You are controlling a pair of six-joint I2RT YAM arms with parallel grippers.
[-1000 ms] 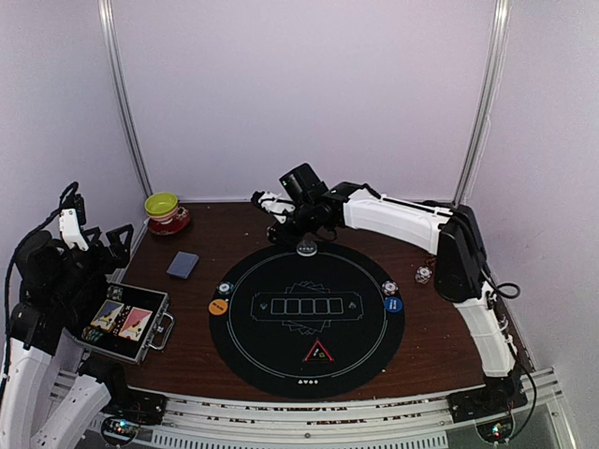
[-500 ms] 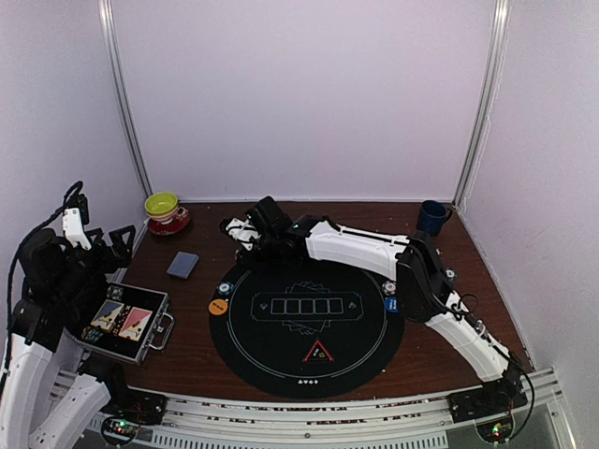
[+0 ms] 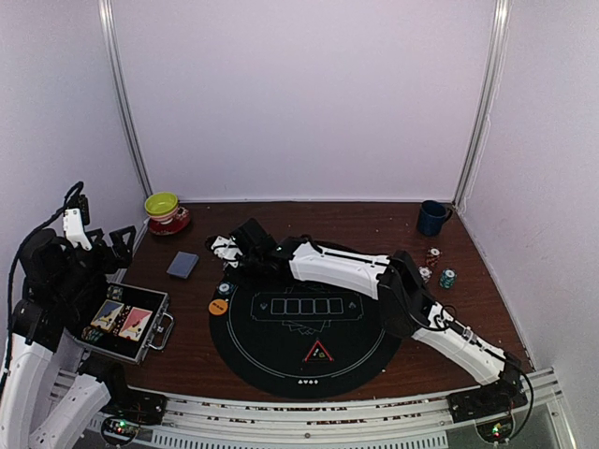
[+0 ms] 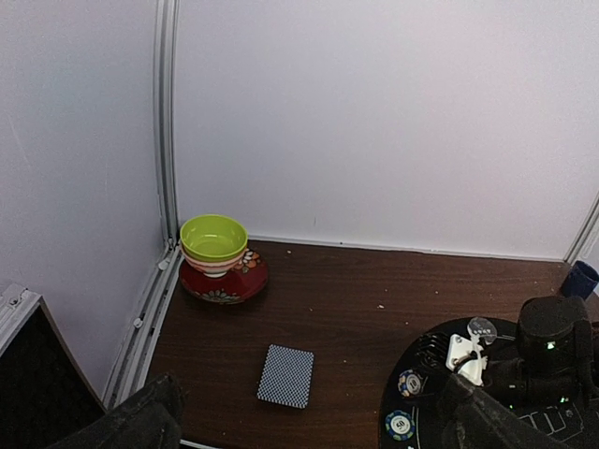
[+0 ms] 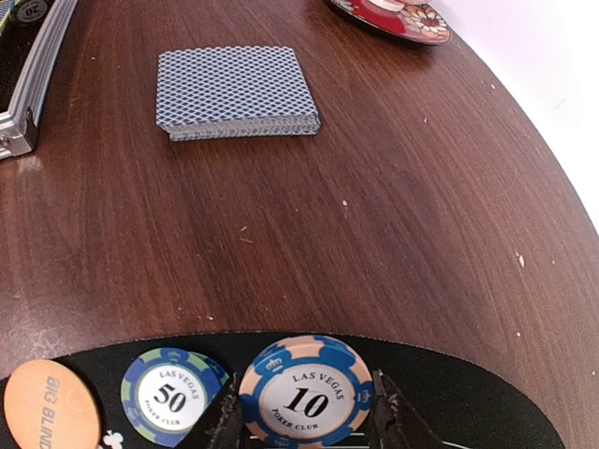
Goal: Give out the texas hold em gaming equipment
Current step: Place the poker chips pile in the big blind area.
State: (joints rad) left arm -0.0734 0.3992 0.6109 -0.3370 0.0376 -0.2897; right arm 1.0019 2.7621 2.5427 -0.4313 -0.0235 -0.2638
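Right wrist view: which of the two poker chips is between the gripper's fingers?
The peach chip marked 10; the blue-and-green chip marked 50 lies beside it, outside the fingers.

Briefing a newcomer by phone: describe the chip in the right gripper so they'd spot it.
At the left edge of the round black mat lie an orange button and a blue 50 chip. Beside them, the right gripper holds the 10 chip: its rim peach and blue in turn.

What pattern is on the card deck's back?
Deck: fine blue-grey crosshatch, clearest in right wrist view.
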